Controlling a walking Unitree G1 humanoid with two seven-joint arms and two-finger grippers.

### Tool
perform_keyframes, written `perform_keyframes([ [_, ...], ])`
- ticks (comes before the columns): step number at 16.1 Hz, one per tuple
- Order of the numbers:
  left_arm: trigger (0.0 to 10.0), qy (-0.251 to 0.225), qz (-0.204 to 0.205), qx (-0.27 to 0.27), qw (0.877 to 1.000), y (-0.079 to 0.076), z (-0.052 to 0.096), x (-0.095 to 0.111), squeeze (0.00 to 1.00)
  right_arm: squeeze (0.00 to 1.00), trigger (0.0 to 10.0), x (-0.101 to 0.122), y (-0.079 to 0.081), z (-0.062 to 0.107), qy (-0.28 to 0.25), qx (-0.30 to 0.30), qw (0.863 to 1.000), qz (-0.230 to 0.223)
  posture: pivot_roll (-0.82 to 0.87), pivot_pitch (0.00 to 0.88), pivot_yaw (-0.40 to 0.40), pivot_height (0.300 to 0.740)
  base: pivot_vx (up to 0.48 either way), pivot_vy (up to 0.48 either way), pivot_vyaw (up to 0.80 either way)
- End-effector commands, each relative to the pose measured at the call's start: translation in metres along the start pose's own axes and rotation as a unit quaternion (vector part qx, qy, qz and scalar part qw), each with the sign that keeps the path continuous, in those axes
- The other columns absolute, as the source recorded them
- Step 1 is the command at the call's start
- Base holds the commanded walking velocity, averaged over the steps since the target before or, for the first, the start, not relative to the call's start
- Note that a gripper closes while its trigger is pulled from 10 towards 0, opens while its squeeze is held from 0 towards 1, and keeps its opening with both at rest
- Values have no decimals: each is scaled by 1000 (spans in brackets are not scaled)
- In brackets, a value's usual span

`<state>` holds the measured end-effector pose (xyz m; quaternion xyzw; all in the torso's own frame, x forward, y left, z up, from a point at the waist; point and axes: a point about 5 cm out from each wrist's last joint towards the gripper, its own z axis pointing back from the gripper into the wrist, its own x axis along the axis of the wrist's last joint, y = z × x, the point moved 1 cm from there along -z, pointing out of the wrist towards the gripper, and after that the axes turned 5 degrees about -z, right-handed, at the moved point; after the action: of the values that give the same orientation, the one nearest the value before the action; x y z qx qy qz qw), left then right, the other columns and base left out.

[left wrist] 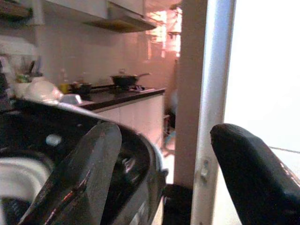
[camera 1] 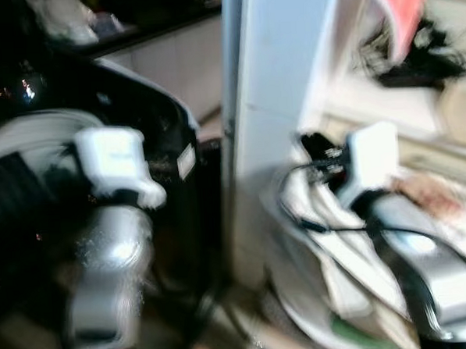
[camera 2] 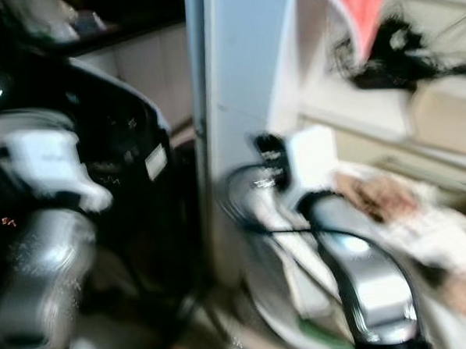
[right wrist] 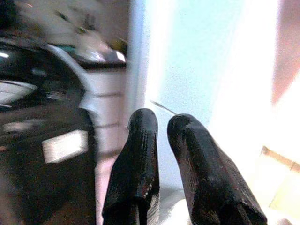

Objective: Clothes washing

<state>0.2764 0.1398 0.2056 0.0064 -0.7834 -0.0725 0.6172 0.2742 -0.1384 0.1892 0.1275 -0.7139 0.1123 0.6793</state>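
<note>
Kitchen interior, blurred in both eye views; the camera appears to be in motion.

Left eye view: black washing machine (camera 1: 149,140), curved top and white label, beside the left arm. Pale doorframe post (camera 1: 280,102) upright between the two arms. Laundry, seemingly a pale heap in a white basket (camera 1: 319,326), low beside the right arm; contents too blurred to itemise. Red cloth (camera 1: 400,9) hangs above, well apart from both arms.

Right eye view: same scene. Patterned cloth (camera 2: 375,194) lies just beyond the right forearm.

Left wrist view: left end effector (left wrist: 164,173) spread wide, nothing between its fingers. Washing machine rim directly below and ahead of it, the post just past one finger. Kitchen desk (left wrist: 122,96) with a dark pan (left wrist: 124,80) farther ahead.

Right wrist view: right end effector (right wrist: 161,154) with fingers nearly together, only a slim gap, nothing held. Post straight ahead of it; washing machine off to one side.

Step in hand, judged: approach, neither arm yet on the clothes. The next move calls for steadying, then reaching down to the heap near the right arm and carrying it to the machine.

Edges and room: the post stands close between machine and basket, leaving a narrow lane; the machine's rim sits close under the left end effector. A swing across risks clipping the post.
</note>
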Motion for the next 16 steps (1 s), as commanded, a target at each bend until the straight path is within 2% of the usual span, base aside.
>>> perform_keyframes([
  [1, 10000, 0, -2, -8, 1000, 4, 2, 0, 0, 0, 10000, 8, 5, 0, -10, 1, 1000, 8, -31, 12, -9, 740, 0, 0, 0],
  [4, 10000, -2, 9, -52, 999, -9, 4, 0, 0, 0, 10000, 10, -8, 4, 3, -71, 997, 34, -36, 21, -2, 740, 0, 0, 0],
  [6, 10000, 2, 12, -61, 998, -12, 3, 0, 0, 0, 10000, 13, -30, 2, 22, -151, 988, 16, -35, 22, 1, 740, 0, 0, 0],
  [9, 10000, -8, 0, -107, 994, -11, 1, 5, 0, 0, 10000, 29, -60, 5, 36, -243, 969, 4, -36, 25, 5, 740, 0, 0, 0],
  [10, 10000, -10, -2, -114, 993, -11, 0, 6, 0, 984, 10000, 30, -67, 7, 44, -265, 963, 10, -37, 25, 6, 740, 0, 0, 0],
  [11, 10000, -11, -4, -121, 993, -11, -1, 6, 0, 1000, 10000, 31, -77, 10, 58, -292, 955, 11, -38, 27, 7, 740, 0, 0, 0],
  [12, 10000, -10, -5, -123, 992, -10, -3, 6, 0, 1000, 10000, 31, -83, 11, 72, -303, 950, 9, -43, 27, 8, 740, 0, 0, 0],
  [13, 10000, -5, -11, -115, 993, -6, -4, 3, 0, 1000, 10000, 35, -81, 11, 86, -283, 955, 31, -51, 30, 10, 740, 0, 0, 0],
  [14, 10000, -2, -12, -105, 994, -4, -5, 2, 0, 647, 10000, 38, -76, 11, 85, -266, 959, 46, -56, 30, 8, 740, 0, 0, 0],
  [15, 10000, -1, -10, -95, 995, -3, -6, 2, 0, 0, 10000, 38, -70, 11, 79, -248, 964, 47, -59, 31, 9, 740, 0, 0, 0],
  [16, 10000, -7, 1, -84, 996, -3, -6, 3, 0, 0, 10000, 35, -54, 11, 64, -203, 977, 30, -59, 34, 11, 740, 0, 0, -800],
])
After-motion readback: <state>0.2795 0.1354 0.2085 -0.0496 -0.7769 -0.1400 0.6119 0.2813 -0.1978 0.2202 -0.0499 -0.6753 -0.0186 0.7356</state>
